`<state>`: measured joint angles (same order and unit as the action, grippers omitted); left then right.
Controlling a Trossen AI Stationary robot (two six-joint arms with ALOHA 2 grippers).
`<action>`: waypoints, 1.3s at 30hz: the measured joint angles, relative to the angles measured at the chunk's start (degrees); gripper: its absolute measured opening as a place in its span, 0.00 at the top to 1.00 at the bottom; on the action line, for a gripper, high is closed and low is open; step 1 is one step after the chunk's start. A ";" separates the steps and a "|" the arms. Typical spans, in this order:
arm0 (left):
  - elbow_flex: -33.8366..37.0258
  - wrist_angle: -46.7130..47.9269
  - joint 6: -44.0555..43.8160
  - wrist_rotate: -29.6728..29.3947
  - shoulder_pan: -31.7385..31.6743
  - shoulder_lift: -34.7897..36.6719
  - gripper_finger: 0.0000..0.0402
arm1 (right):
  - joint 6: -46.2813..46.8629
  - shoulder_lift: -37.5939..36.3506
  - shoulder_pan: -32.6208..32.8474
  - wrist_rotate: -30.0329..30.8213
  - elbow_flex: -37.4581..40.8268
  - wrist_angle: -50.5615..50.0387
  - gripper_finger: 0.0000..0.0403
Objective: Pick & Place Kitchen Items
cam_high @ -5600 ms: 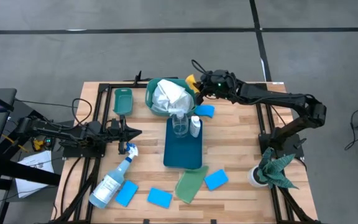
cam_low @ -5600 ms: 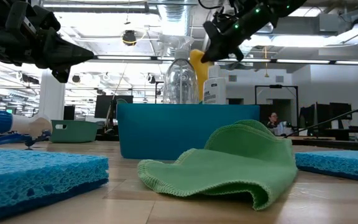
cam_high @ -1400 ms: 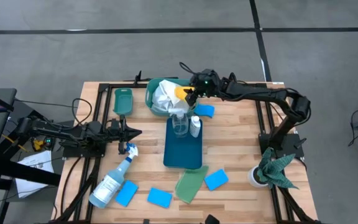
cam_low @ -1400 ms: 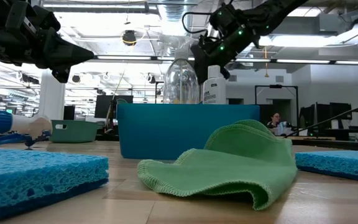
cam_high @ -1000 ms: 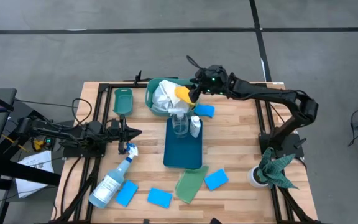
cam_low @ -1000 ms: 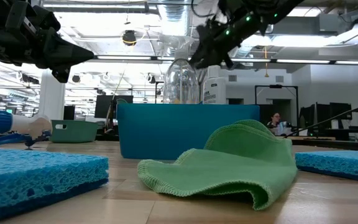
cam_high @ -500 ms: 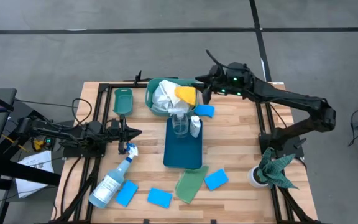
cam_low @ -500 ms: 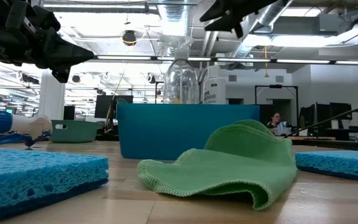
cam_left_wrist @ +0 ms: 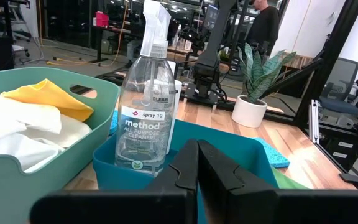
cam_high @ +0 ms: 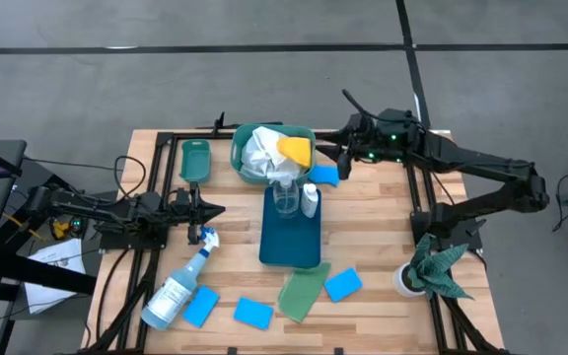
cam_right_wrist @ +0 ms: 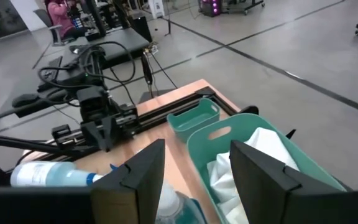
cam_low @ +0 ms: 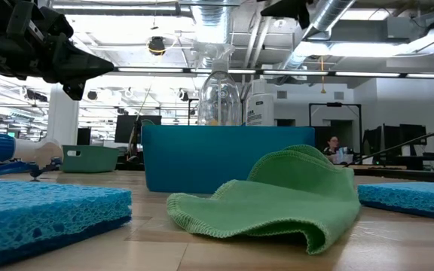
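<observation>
With fingers apart and empty, the right gripper is hovering upper right of centre beside a blue sponge, probably light and squashy, best pinched across its short sides, while the left gripper is waiting pinched together at mid-left.

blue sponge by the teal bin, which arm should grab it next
Right, probably. The right gripper is open and hovers right beside the blue sponge, while the left gripper is shut and waits left of the blue tray.
</observation>
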<state>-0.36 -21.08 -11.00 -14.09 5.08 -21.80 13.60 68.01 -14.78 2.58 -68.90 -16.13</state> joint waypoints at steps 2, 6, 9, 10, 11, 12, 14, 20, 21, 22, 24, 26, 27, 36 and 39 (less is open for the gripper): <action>0.01 0.01 0.01 0.00 0.01 0.00 1.00 | 0.16 0.07 0.95 0.87 0.02 -0.20 0.57; 0.02 0.02 0.02 0.00 0.00 0.00 1.00 | 0.16 0.07 2.20 2.12 0.02 -0.14 0.57; 0.00 0.00 0.02 0.00 0.02 0.00 1.00 | 0.16 0.09 2.42 2.20 0.02 -0.05 0.57; 0.00 0.00 0.00 0.00 0.02 0.00 1.00 | 0.16 0.09 2.40 2.20 0.02 0.12 0.57; 0.00 0.00 0.00 0.00 0.00 -0.02 1.00 | 0.14 0.09 2.47 2.16 0.02 0.32 0.57; 0.01 0.01 0.01 0.00 0.01 -0.01 1.00 | 0.14 0.09 2.44 2.16 0.02 0.66 0.57; 0.01 0.01 0.01 0.00 0.01 0.00 1.00 | 0.14 0.09 2.45 1.97 0.02 1.68 0.57; 0.01 0.01 0.01 0.00 0.01 -0.01 1.00 | -0.06 0.10 3.61 1.61 0.02 4.89 0.57; 0.01 0.01 0.01 0.00 0.01 -0.02 1.00 | -0.06 0.11 4.05 1.64 0.02 5.64 0.57; 0.01 0.02 0.01 0.00 0.02 0.00 1.00 | -0.07 0.11 4.39 1.73 0.02 6.40 0.57; 0.02 0.02 0.02 0.00 0.00 0.00 1.00 | -0.04 0.11 4.81 1.74 0.02 8.23 0.57; 0.00 0.00 0.00 0.00 0.00 0.00 1.00 | -0.06 0.11 5.11 1.83 0.02 10.19 0.57; 0.02 0.02 0.00 0.00 0.02 0.00 1.00 | -0.06 0.11 5.11 2.11 0.02 11.09 0.57; 0.01 0.01 0.01 0.00 0.02 0.00 1.00 | 1.49 0.37 5.08 8.50 0.04 17.26 0.57; 0.02 0.02 0.02 -0.01 0.02 0.00 1.00 | 4.97 0.19 5.39 10.11 0.07 19.22 0.57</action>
<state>-0.34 -21.07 -10.98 -14.10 5.10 -21.80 18.57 68.19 -9.39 12.69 -68.84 3.09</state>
